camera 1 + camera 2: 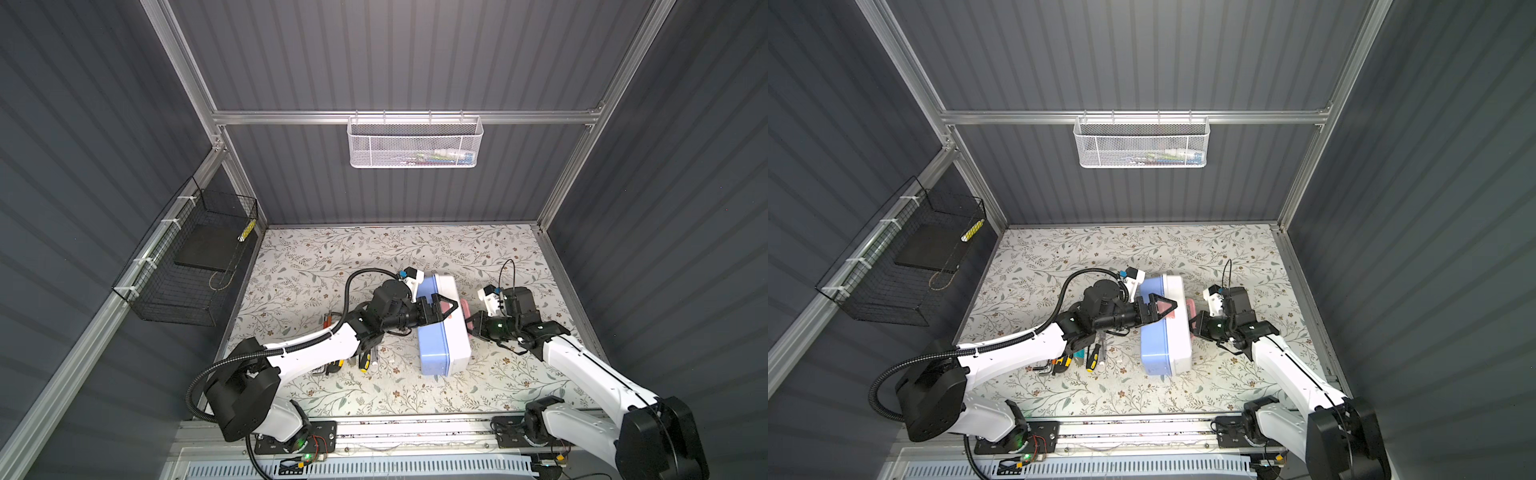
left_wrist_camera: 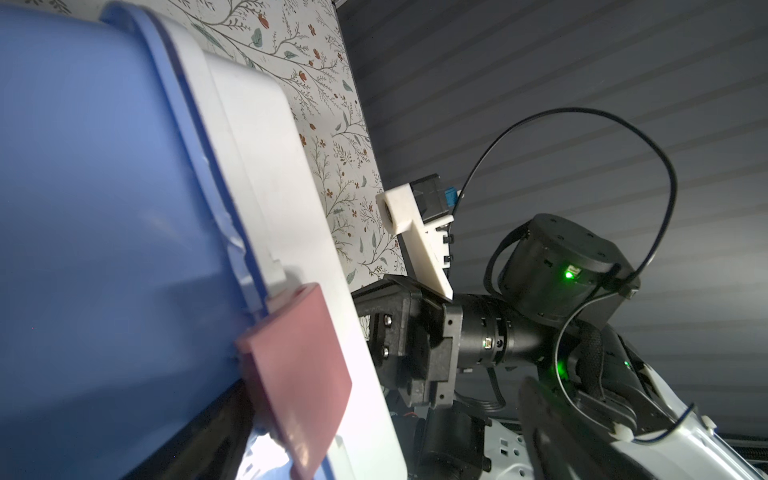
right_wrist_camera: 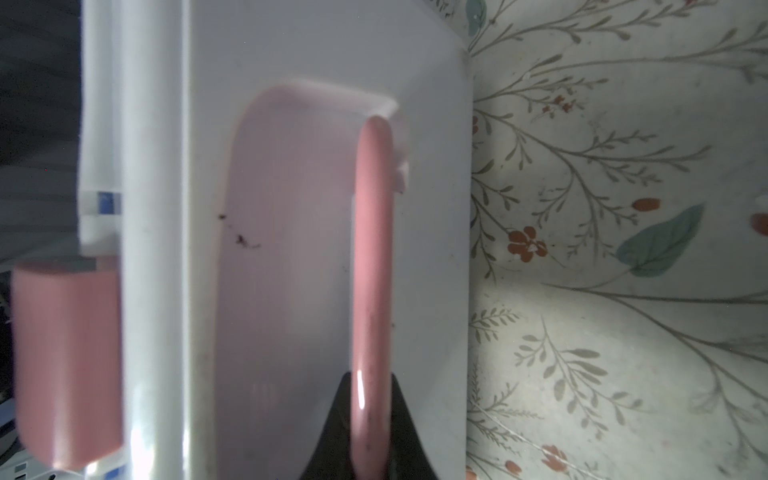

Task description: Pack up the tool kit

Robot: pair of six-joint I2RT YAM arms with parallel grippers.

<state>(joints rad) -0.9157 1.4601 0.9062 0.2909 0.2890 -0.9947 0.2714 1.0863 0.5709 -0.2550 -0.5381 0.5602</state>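
Note:
The tool kit (image 1: 432, 345) (image 1: 1156, 349) stands on its side mid-table, with the light blue body facing left and the white lid (image 2: 270, 166) facing right. My right gripper (image 1: 471, 322) (image 3: 371, 415) is shut on the lid's pink handle (image 3: 372, 270) (image 1: 1190, 305). My left gripper (image 1: 449, 308) (image 1: 1165, 306) (image 2: 374, 440) is open over the box's upper edge. Its jaws straddle the pink latch (image 2: 299, 374), one on the body side and one on the lid side. Small hand tools (image 1: 365, 361) (image 1: 1092, 357) lie on the table under the left arm.
A white mesh basket (image 1: 413, 143) with a few items hangs on the back wall. A black wire basket (image 1: 191, 266) hangs on the left wall. Hex keys (image 1: 1046, 368) lie near the left arm. The floral table (image 1: 415, 249) is walled on three sides.

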